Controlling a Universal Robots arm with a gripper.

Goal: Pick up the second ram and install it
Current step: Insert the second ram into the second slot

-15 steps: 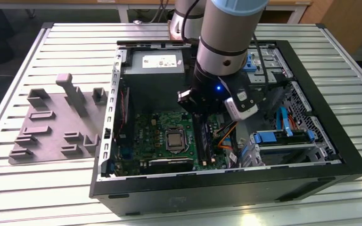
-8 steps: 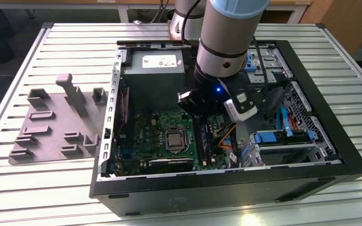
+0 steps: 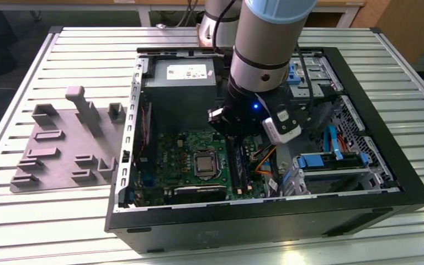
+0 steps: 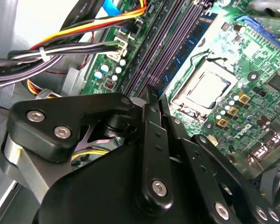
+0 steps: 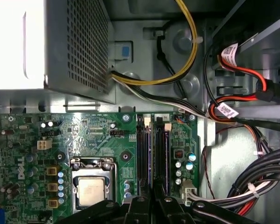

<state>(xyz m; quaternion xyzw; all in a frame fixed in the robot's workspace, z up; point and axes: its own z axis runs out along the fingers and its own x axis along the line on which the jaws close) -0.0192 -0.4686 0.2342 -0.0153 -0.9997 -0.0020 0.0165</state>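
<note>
Jaws (image 5: 153,198) at memory slots' (image 5: 151,154) edge

We see matt black plastic gripper (image 4: 151,100) links with bright metal screws, a glossy green motherboard (image 5: 88,135), and a perforated grey sheet-metal power supply (image 5: 84,46) at its 12 o'clock
</note>
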